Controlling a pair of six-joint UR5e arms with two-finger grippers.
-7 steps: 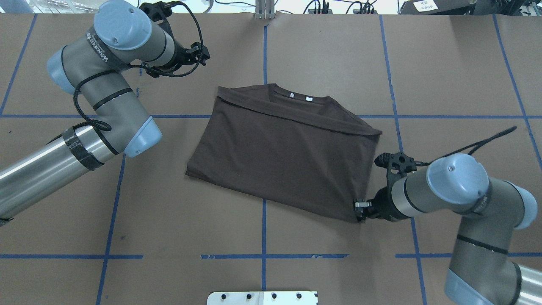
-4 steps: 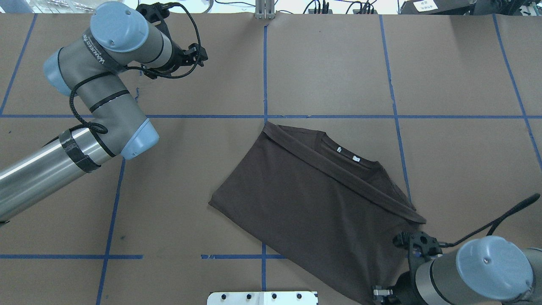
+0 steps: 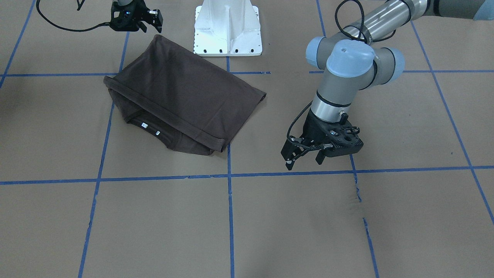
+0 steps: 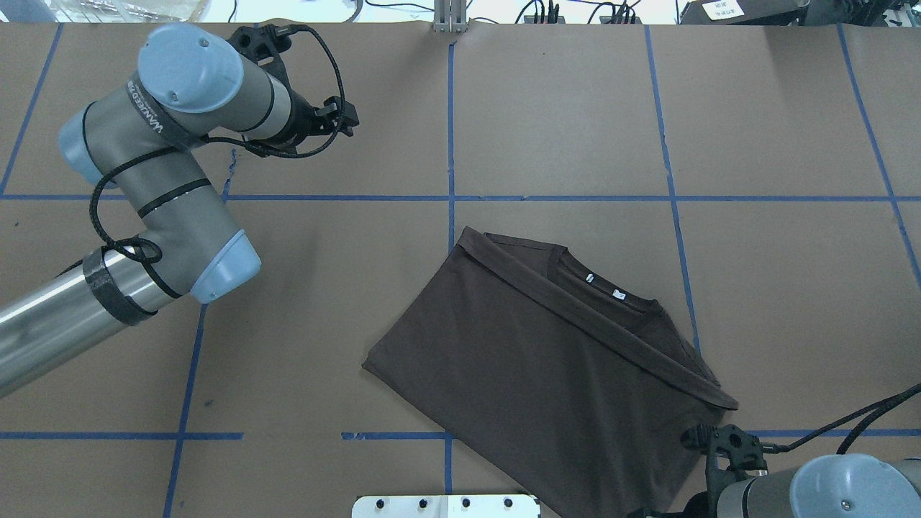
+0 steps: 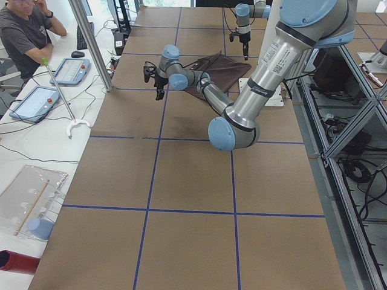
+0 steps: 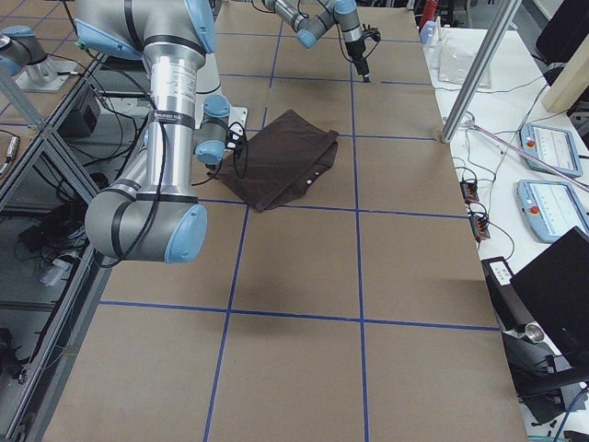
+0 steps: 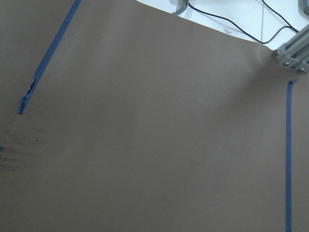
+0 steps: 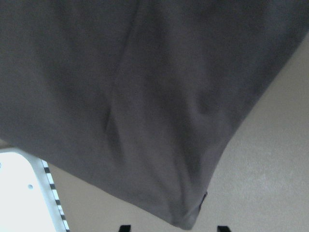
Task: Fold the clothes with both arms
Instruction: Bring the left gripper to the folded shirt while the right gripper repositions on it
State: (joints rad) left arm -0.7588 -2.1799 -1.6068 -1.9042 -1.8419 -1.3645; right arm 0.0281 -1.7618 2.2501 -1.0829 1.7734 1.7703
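Brown paper marked by a blue tape grid [image 4: 450,129] covered the table [image 4: 575,108]. The dark brown T-shirt [image 4: 532,381] lay on it askew, close to the robot and partly on its right side, one corner just beside the white pedestal base [image 3: 227,31]. It was doubled over. The hem band [image 4: 575,316] ran in a slant just below the ribbed collar [image 4: 575,267], and two white tags [image 4: 617,293] showed inside the neck.

The right gripper [image 3: 151,26] hovered at the shirt's corner [image 3: 155,37] nearest the base. In its wrist view the two fingertips [image 8: 124,227] stood wide apart with that corner between them, so the jaws read as open and holding nothing. The left gripper [image 3: 305,159] hung over bare paper well apart from the cloth, its jaws spread and empty. Its own camera showed paper and tape, with cables and a metal bracket past the paper's edge.

The step in hand looked like a regrasp for the next fold, and the shirt's crooked lie was the main difficulty. The right gripper would do best to come straight down and pinch every layer at the corner, since catching only the top one would peel the fold open. The left arm [image 4: 165,144] had a long reach to the opposite corner [image 4: 367,363]. Both ends should be held before any lift and then raised level, so that the hem band stays aligned under the collar and the fabric does not twist.
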